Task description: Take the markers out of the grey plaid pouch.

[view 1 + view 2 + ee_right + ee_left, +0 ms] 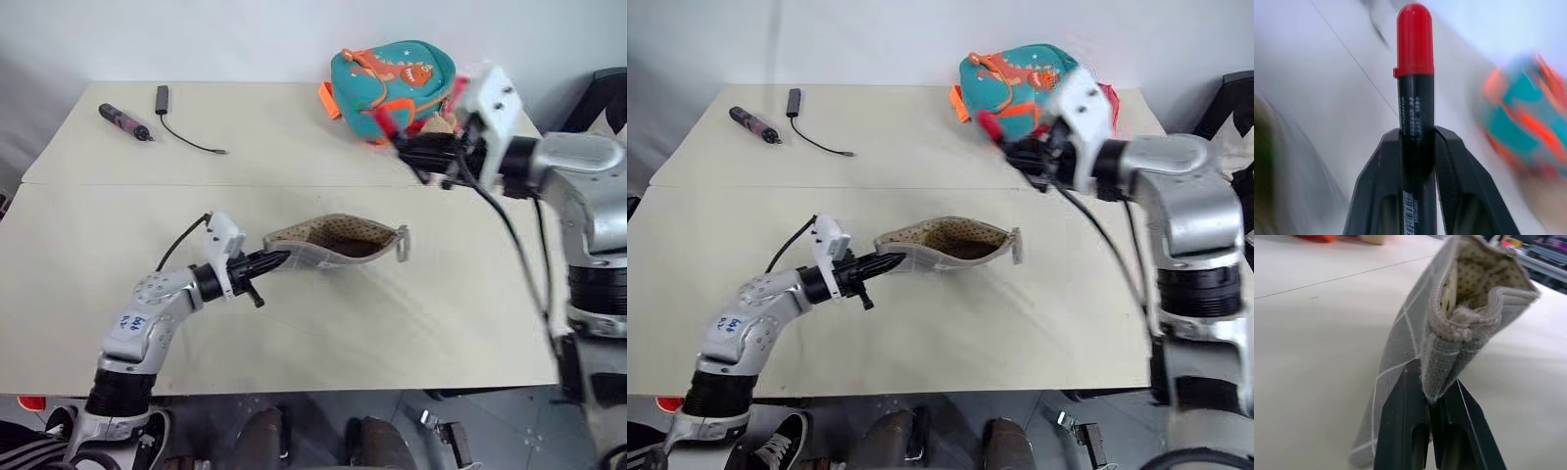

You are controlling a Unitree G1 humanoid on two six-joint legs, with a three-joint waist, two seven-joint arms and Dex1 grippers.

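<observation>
A pale table (294, 323) is seen from above. Near its middle, the grey plaid pouch (338, 240) lies with its mouth open, brown dotted lining showing. Its left end is pinched between the closed fingers of the left gripper (277, 259); the left wrist view shows that corner seam clamped (detail lost from overhead). The right gripper (1019, 149) is raised at far right, beside a teal dinosaur backpack (392, 83), and is narrowed onto a marker (1414, 73); the right wrist view shows its black barrel and red cap. Bare tabletop surrounds the pouch. A dark pen-shaped tool (124, 121) and a black cable (186, 127) lie at far left.
</observation>
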